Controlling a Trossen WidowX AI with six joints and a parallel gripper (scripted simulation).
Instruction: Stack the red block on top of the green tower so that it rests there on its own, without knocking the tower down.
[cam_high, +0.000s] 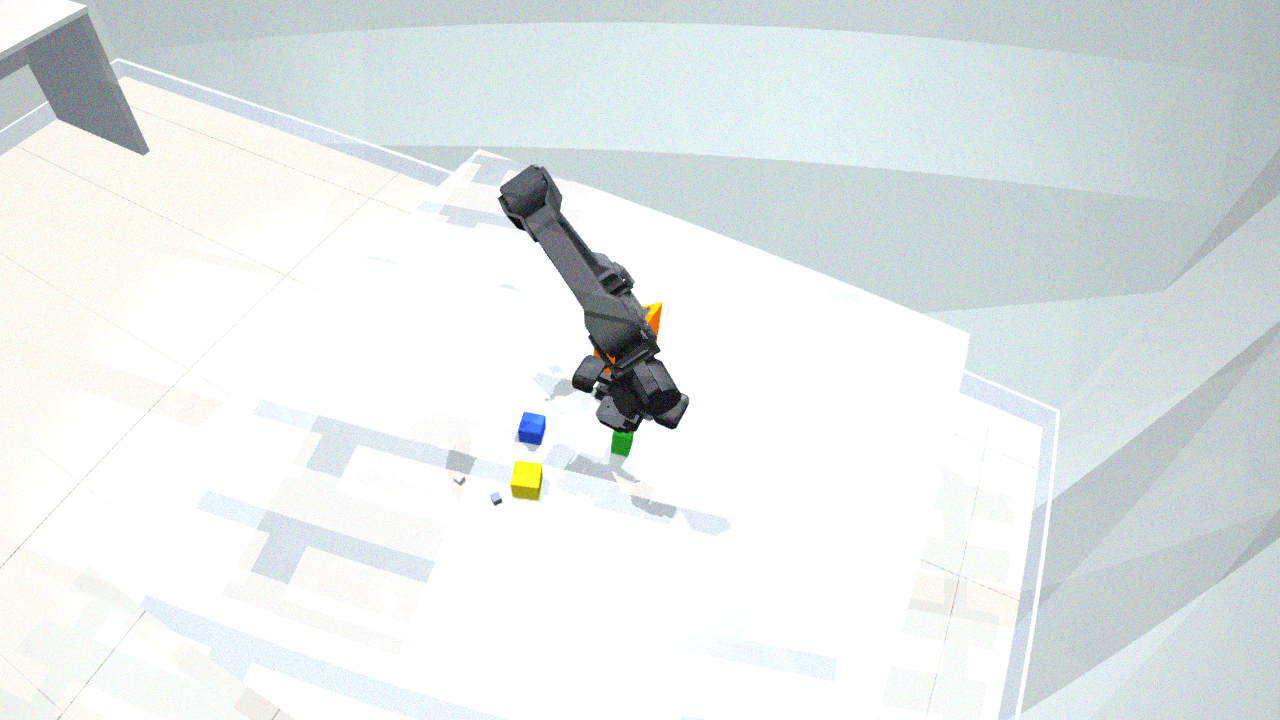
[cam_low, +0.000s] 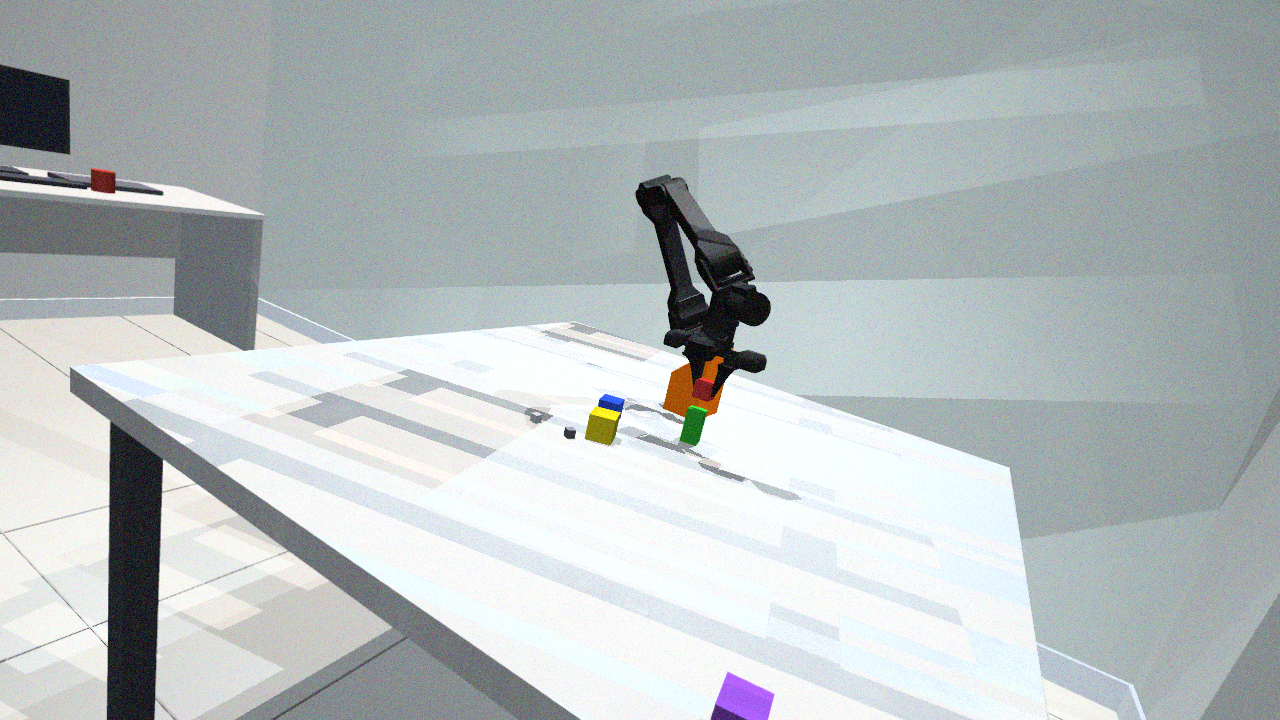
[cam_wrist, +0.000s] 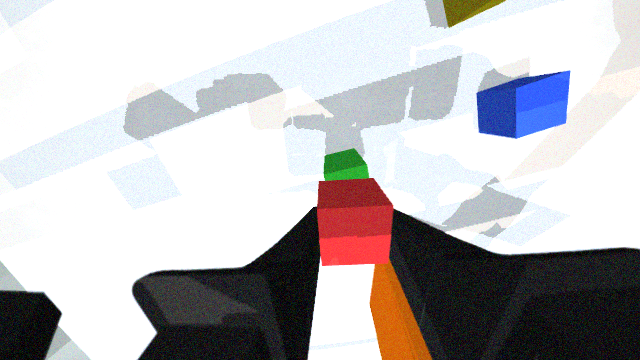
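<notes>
My gripper (cam_wrist: 348, 211) (cam_low: 705, 386) is shut on the red block (cam_wrist: 355, 222) (cam_low: 703, 388) and holds it in the air. The green tower (cam_high: 622, 442) (cam_low: 692, 424) (cam_wrist: 345, 166) stands upright on the white table (cam_high: 805, 537) (cam_low: 358, 429). In the exterior view the red block hangs just above the tower's top with a small gap. In the wrist view the tower's top shows just past the red block. In the top view the arm hides the red block.
A blue cube (cam_high: 531, 427) (cam_low: 611, 402) (cam_wrist: 522, 104) and a yellow cube (cam_high: 526, 479) (cam_low: 602, 425) (cam_wrist: 465, 10) lie left of the tower. An orange box (cam_low: 684, 386) (cam_high: 651, 317) (cam_wrist: 395, 315) stands behind it. Two tiny grey cubes (cam_high: 495, 497) lie near the yellow cube. A purple cube (cam_low: 741, 698) sits at the table's near edge.
</notes>
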